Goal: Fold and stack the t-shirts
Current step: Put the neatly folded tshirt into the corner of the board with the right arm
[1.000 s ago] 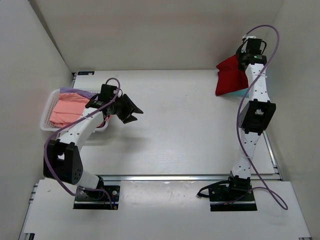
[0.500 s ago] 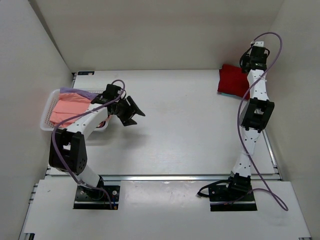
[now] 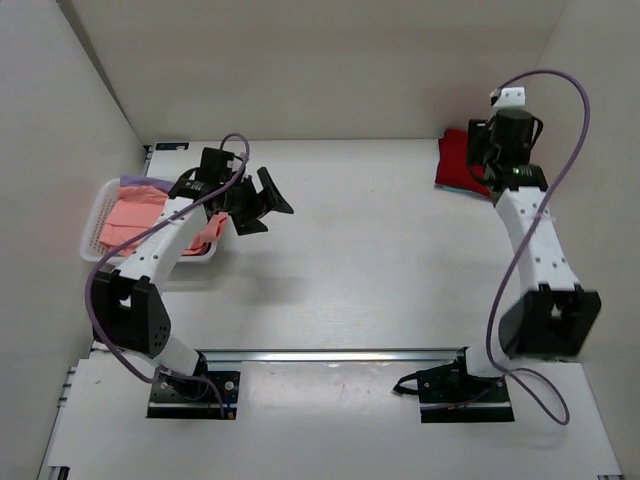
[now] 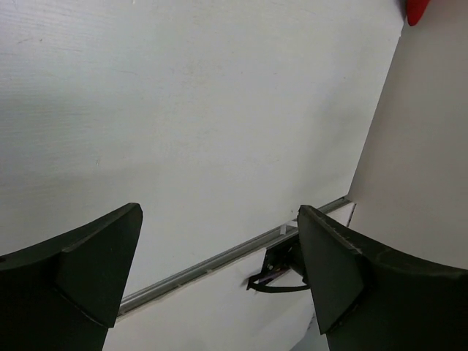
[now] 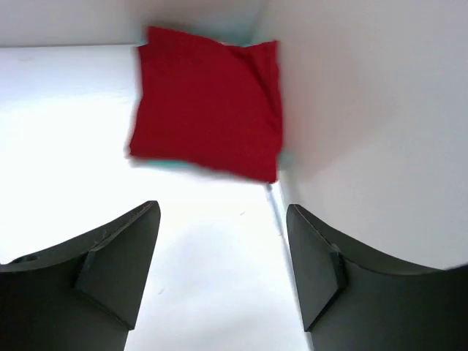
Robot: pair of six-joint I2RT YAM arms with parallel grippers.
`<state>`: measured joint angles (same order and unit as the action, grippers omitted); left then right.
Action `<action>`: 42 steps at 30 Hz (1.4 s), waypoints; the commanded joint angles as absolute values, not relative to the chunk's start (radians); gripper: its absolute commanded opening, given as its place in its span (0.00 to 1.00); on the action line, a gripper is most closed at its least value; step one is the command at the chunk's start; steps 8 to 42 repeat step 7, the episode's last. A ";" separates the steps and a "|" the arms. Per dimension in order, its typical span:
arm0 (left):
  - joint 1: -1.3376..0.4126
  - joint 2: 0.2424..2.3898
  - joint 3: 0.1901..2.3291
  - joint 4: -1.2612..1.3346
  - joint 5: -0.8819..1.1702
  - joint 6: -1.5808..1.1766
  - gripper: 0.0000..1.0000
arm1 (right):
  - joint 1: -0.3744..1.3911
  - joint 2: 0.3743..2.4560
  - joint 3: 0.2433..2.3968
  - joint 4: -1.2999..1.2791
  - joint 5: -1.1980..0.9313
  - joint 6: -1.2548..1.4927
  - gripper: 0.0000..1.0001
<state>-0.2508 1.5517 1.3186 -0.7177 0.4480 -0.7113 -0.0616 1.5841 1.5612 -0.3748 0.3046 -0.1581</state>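
A folded dark red t-shirt (image 3: pixel 457 160) lies flat in the far right corner, on top of a teal t-shirt whose edge (image 5: pixel 172 165) peeks out beneath it. My right gripper (image 5: pixel 223 207) hovers open just short of the red t-shirt (image 5: pixel 208 102), holding nothing. A salmon pink t-shirt (image 3: pixel 133 215) and a lavender t-shirt (image 3: pixel 150 184) lie in the white mesh basket (image 3: pixel 93 238) at the left. My left gripper (image 3: pixel 262 200) is open and empty beside the basket, above bare table (image 4: pixel 219 212).
White walls close in the table on the left, back and right. A metal rail (image 3: pixel 330 353) runs along the near edge. The right arm's base with its cables (image 4: pixel 281 267) shows in the left wrist view. A corner of the red t-shirt (image 4: pixel 417 9) shows there too.
My right gripper has opened and let go of the red t-shirt, which now lies flat on the teal one, and has backed away. My left gripper has opened wider and risen a little.
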 commanded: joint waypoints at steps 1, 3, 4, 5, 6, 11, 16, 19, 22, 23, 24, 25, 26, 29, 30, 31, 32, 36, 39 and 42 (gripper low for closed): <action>-0.255 1.463 1.373 -0.790 0.431 -0.624 0.99 | -0.006 1.432 1.355 -0.328 0.314 -0.120 0.68; -0.238 1.450 1.367 -0.793 0.425 -0.623 0.99 | 0.096 1.358 1.262 -0.316 0.342 -0.155 0.70; -0.235 1.453 1.371 -0.802 0.431 -0.627 0.98 | 0.116 1.348 1.221 -0.324 0.351 -0.161 0.70; -0.221 1.463 1.380 -0.802 0.434 -0.617 0.99 | 0.150 1.333 1.207 -0.336 0.368 -0.173 0.71; -0.218 1.471 1.396 -0.810 0.445 -0.609 0.99 | 0.172 1.332 1.183 -0.342 0.374 -0.167 0.72; -0.213 1.471 1.413 -0.810 0.425 -0.585 0.98 | 0.175 1.335 1.180 -0.362 0.365 -0.147 0.72; -0.213 1.471 1.413 -0.810 0.425 -0.585 0.98 | 0.175 1.335 1.180 -0.362 0.365 -0.147 0.72; -0.213 1.471 1.413 -0.810 0.425 -0.585 0.98 | 0.175 1.335 1.180 -0.362 0.365 -0.147 0.72; -0.213 1.471 1.413 -0.810 0.425 -0.585 0.98 | 0.175 1.335 1.180 -0.362 0.365 -0.147 0.72; -0.213 1.471 1.413 -0.810 0.425 -0.585 0.98 | 0.175 1.335 1.180 -0.362 0.365 -0.147 0.72; -0.213 1.471 1.413 -0.810 0.425 -0.585 0.98 | 0.175 1.335 1.180 -0.362 0.365 -0.147 0.72; -0.213 1.471 1.413 -0.810 0.425 -0.585 0.98 | 0.175 1.335 1.180 -0.362 0.365 -0.147 0.72; -0.213 1.471 1.413 -0.810 0.425 -0.585 0.98 | 0.175 1.335 1.180 -0.362 0.365 -0.147 0.72; -0.213 1.471 1.413 -0.810 0.425 -0.585 0.98 | 0.175 1.335 1.180 -0.362 0.365 -0.147 0.72; -0.213 1.471 1.413 -0.810 0.425 -0.585 0.98 | 0.175 1.335 1.180 -0.362 0.365 -0.147 0.72; -0.213 1.471 1.413 -0.810 0.425 -0.585 0.98 | 0.175 1.335 1.180 -0.362 0.365 -0.147 0.72; -0.213 1.471 1.413 -0.810 0.425 -0.585 0.98 | 0.175 1.335 1.180 -0.362 0.365 -0.147 0.72; -0.213 1.471 1.413 -0.810 0.425 -0.585 0.98 | 0.175 1.335 1.180 -0.362 0.365 -0.147 0.72; -0.213 1.471 1.413 -0.810 0.425 -0.585 0.98 | 0.175 1.335 1.180 -0.362 0.365 -0.147 0.72; -0.213 1.471 1.413 -0.810 0.425 -0.585 0.98 | 0.175 1.335 1.180 -0.362 0.365 -0.147 0.72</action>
